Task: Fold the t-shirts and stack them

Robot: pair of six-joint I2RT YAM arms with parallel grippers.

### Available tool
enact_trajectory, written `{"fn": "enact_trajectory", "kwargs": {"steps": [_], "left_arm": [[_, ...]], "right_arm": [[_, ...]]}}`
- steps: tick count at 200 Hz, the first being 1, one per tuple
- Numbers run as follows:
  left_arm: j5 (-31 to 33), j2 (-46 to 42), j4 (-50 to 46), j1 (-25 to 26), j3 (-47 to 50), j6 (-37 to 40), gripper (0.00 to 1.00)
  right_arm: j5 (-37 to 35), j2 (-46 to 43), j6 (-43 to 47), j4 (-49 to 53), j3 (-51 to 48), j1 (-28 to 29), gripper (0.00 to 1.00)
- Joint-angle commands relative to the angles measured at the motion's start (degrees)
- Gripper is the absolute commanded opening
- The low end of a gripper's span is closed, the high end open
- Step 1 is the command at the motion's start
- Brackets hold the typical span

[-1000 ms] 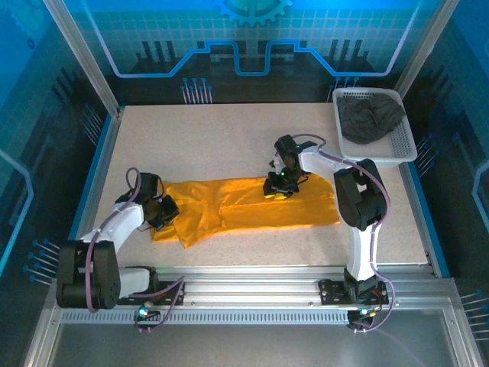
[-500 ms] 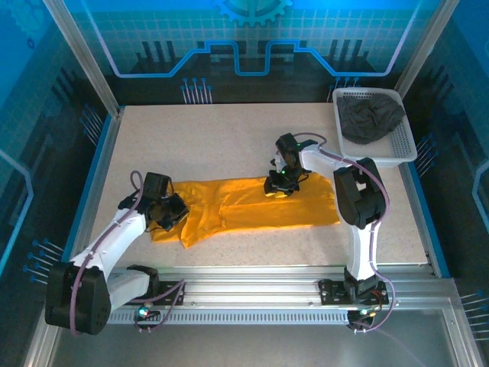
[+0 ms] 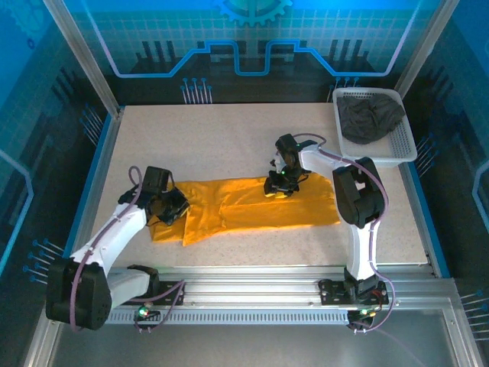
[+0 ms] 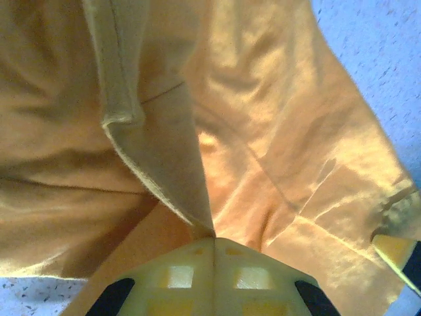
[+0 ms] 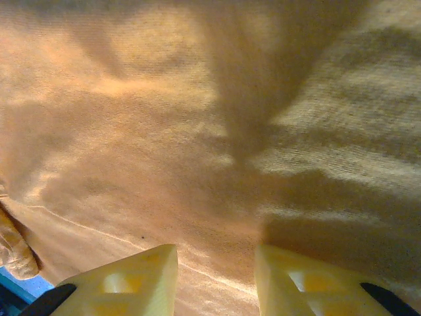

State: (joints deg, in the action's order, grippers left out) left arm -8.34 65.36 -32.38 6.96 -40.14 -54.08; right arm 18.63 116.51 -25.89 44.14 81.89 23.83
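Orange-yellow t-shirt [image 3: 260, 210] lies across middle of table [image 3: 229, 138], folded into long creased band, left end rumpled. Left gripper [image 3: 170, 208] pressed together, pinching raised hem ridge at that end. Right gripper [image 3: 279, 187] at band's far edge, jaws spread over smooth cloth, possibly touching it. Dark grey t-shirt [image 3: 370, 118] crumpled in white basket [image 3: 405, 149], far right corner.

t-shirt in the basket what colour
The t-shirt is dark grey, clearest in the top external view.

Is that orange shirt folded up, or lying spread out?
Partly folded: the orange shirt lies as a long band on the table, with overlapping layers. The left gripper pinches a fold of it.
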Motion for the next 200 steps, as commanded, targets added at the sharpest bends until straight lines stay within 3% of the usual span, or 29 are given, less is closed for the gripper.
{"fn": "enact_trajectory", "kwargs": {"steps": [1, 69, 200], "left_arm": [[0.2, 2.0, -2.7, -2.6, -3.3, 1.9, 0.0], [-0.1, 11.6, -5.4, -9.9, -11.7, 9.2, 0.0], [12.5, 25.7, -4.5, -11.9, -17.1, 23.2, 0.0]], "right_arm": [[1.4, 0.5, 0.5, 2.0, 1.3, -0.5, 0.37], [1.6, 0.6, 0.4, 2.0, 1.5, -0.5, 0.37], [-0.3, -0.7, 0.3, 2.4, 0.7, -1.0, 0.37]]}}
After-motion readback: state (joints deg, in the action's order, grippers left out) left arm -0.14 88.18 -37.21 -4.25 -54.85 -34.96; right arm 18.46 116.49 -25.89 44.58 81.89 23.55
